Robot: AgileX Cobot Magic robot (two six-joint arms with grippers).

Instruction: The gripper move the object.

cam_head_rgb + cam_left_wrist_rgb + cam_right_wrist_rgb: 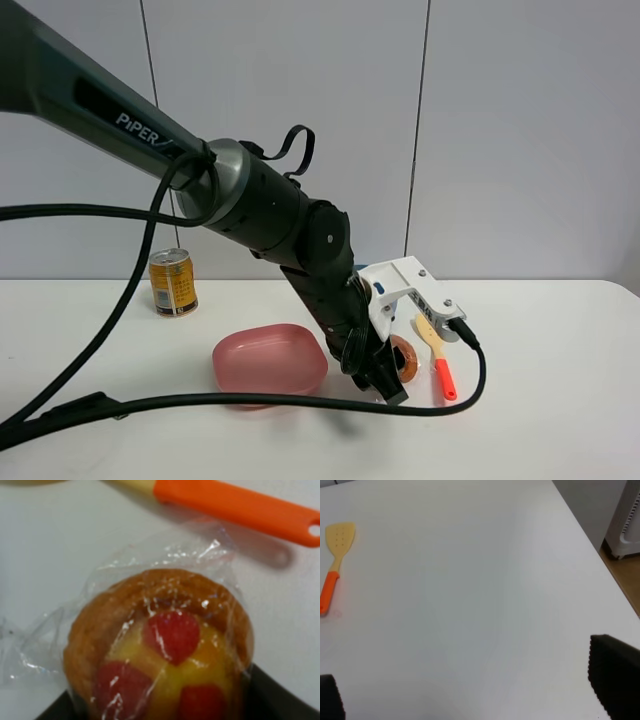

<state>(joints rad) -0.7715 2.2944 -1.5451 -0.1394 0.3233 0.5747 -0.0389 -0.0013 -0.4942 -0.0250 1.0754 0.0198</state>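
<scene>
The object, a round golden-brown pastry [406,357] with red spots in clear wrap, lies on the white table just right of the pink plate. In the left wrist view the pastry [160,645] fills the frame between the two black fingers [280,700]. My left gripper [390,380] reaches down to it, and the jaws press against both of its sides. My right gripper [470,695] is open and empty over bare table and is out of the exterior view.
A pink plate [270,362] sits left of the pastry. An orange-handled spatula [437,352] lies just right of it and also shows in both wrist views [240,507] [335,555]. A yellow can [173,283] stands back left. The table's edge [600,555] is near my right gripper.
</scene>
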